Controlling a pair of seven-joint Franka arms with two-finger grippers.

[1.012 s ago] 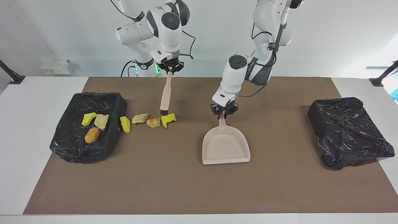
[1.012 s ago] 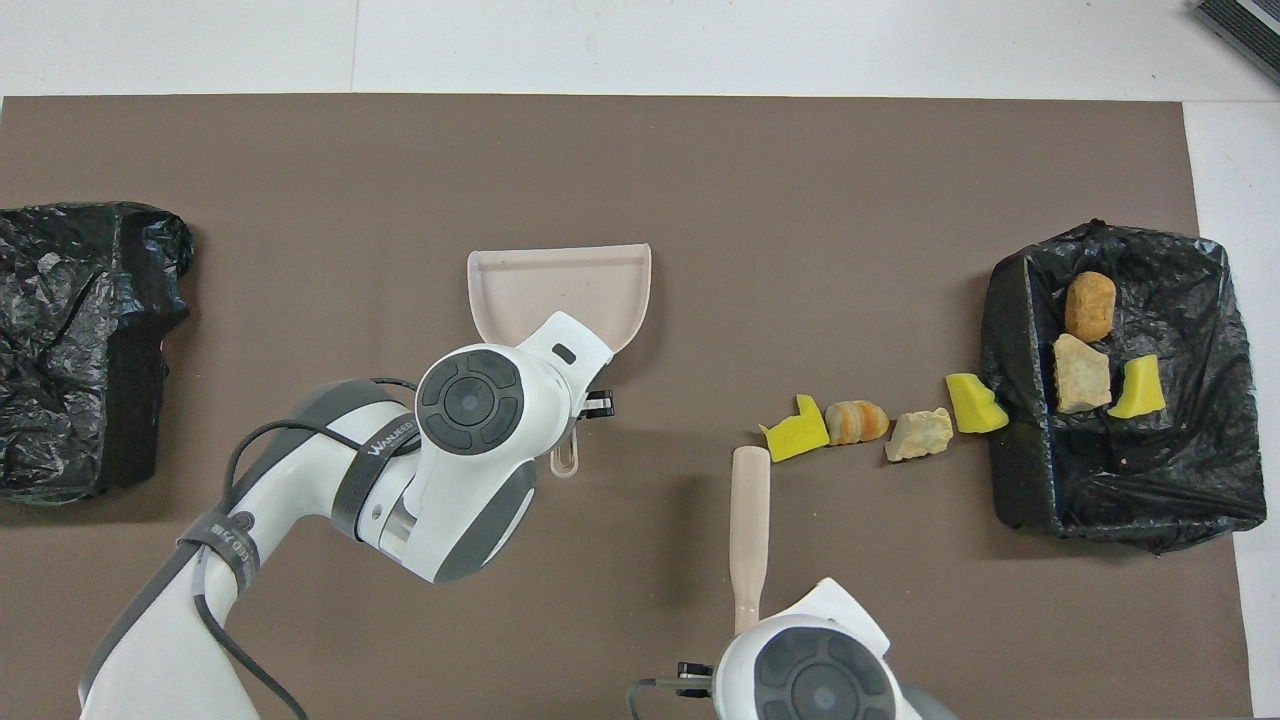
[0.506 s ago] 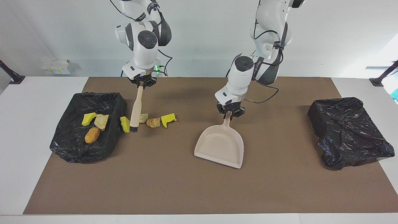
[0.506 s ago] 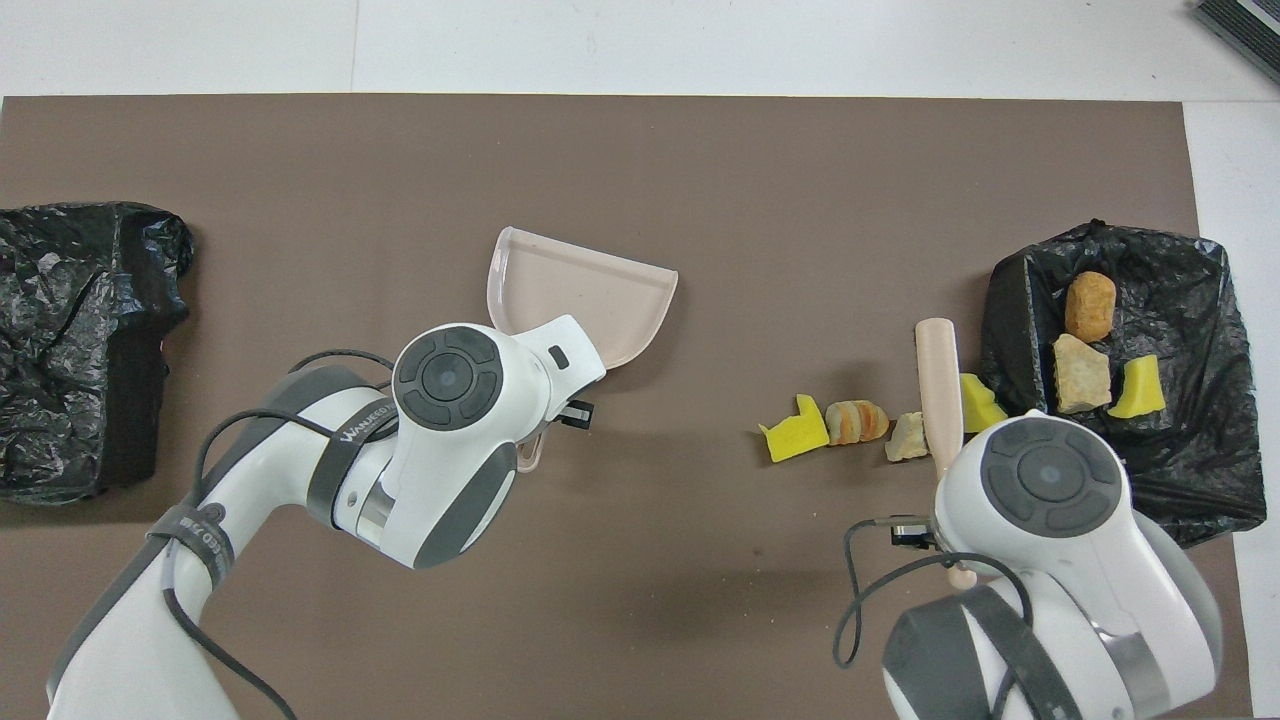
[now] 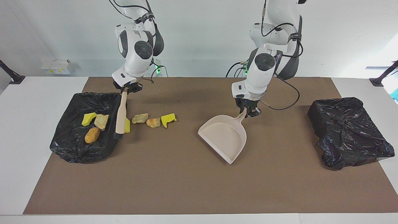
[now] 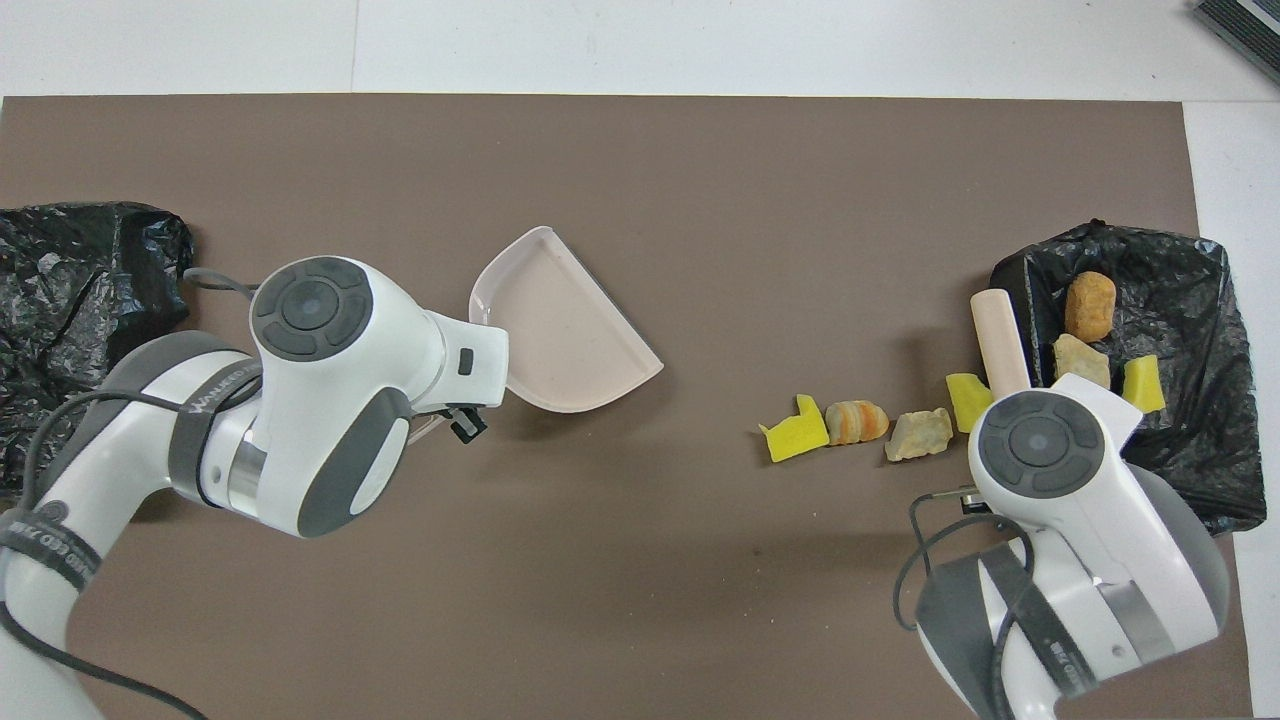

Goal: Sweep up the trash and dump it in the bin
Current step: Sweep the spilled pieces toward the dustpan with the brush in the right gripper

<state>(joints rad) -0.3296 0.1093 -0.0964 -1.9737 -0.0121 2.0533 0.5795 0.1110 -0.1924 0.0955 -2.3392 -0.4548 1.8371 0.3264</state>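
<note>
Under right tool (image 5: 128,89), clamped on brush (image 5: 120,114): bristles by bin (image 5: 77,146) wall. Left tool (image 5: 248,111) grips dustpan (image 5: 222,137), well apart from trash (image 5: 146,120); sweep may scatter pieces.

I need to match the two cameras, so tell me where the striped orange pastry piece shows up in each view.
Facing view: the striped orange pastry piece lies left of centre on the brown mat, between a tan chunk and a yellow sponge piece.
Overhead view: the same piece lies right of centre, with the same two neighbours mirrored.
Shared landmark: the black-lined bin holding three trash pieces, toward the right arm's end of the table.
</note>
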